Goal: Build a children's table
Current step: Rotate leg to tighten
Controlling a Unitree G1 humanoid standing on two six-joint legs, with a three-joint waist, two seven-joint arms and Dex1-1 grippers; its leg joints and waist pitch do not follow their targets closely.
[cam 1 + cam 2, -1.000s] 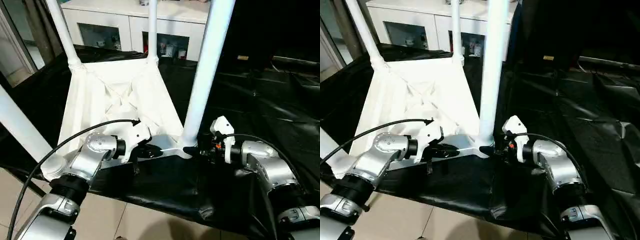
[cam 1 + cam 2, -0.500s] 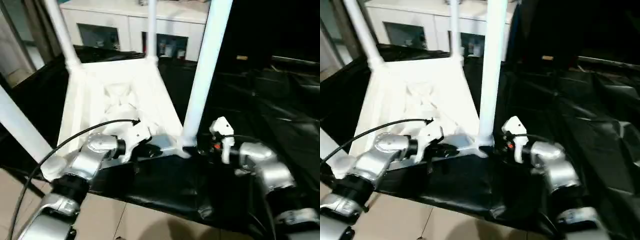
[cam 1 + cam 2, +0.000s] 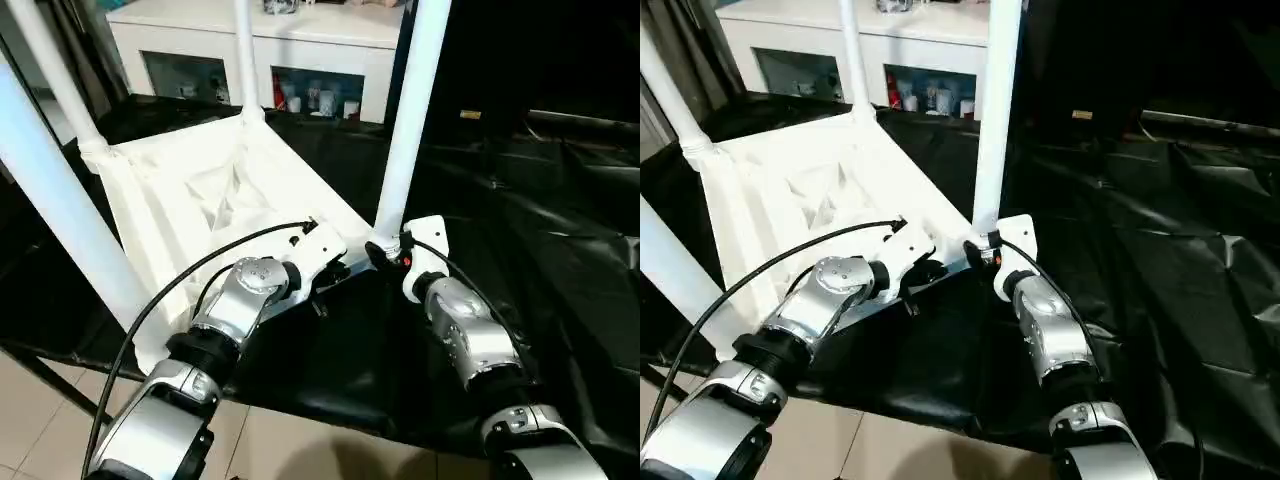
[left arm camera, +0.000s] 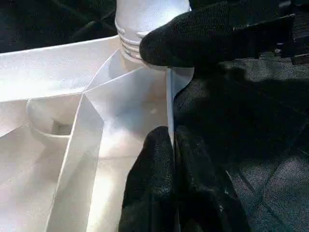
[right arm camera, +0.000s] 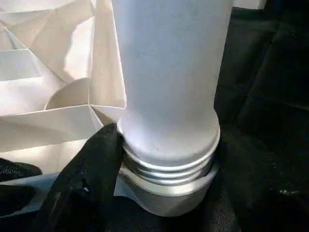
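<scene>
The children's table lies upside down on a black sheet, its white ribbed tabletop (image 3: 215,195) facing up. White legs rise from its corners, one at the near left (image 3: 60,200) and one at the far side (image 3: 243,55). My left gripper (image 4: 173,145) is shut on the thin rim of the tabletop next to the near right corner socket. My right gripper (image 3: 385,255) is closed around the threaded foot of the near right leg (image 3: 408,120). One black finger (image 5: 82,183) presses on that leg's collar, and the other finger is hidden behind the leg.
A white glass-doored cabinet (image 3: 300,45) stands behind the work. The crinkled black sheet (image 3: 540,200) stretches out to the right. Its near edge hangs over a tiled floor (image 3: 40,420). The left arm's cable (image 3: 180,290) loops over the tabletop's near rim.
The table has turned. The held corner with its leg now sits farther from me. My right forearm reaches it from the near side instead of from the right. Both grips are unchanged.
</scene>
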